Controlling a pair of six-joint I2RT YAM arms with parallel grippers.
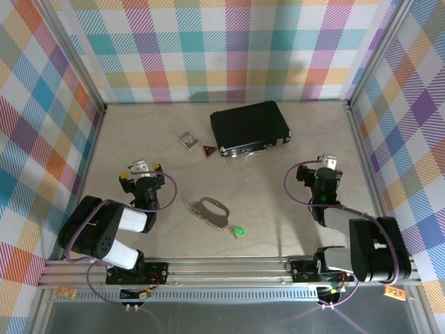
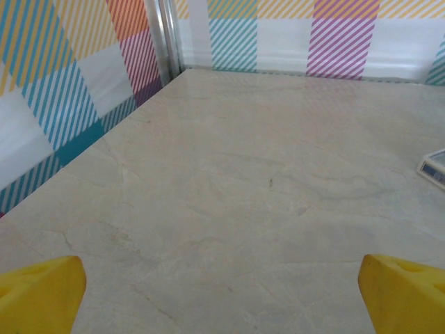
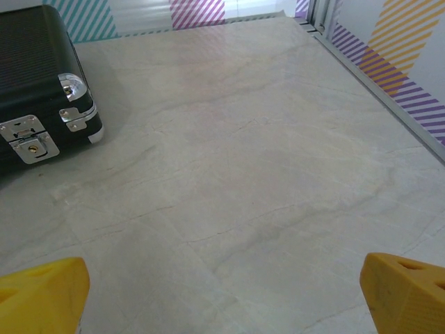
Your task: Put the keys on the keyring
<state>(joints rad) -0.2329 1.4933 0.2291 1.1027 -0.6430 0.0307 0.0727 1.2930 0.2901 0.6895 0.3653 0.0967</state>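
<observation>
Tabletop (image 1: 268,191) lies open between left gripper (image 1: 141,168) and right gripper (image 1: 325,164) (jaws spread) around keyring (image 1: 208,209).

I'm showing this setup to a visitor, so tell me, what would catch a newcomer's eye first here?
Probably the bright checked walls around the pale table, then the black case at the table's far middle. Nearer the arms, a silvery keyring lies at the centre with a green-headed key at its near right end, between the open left hand and the open right hand.
</observation>
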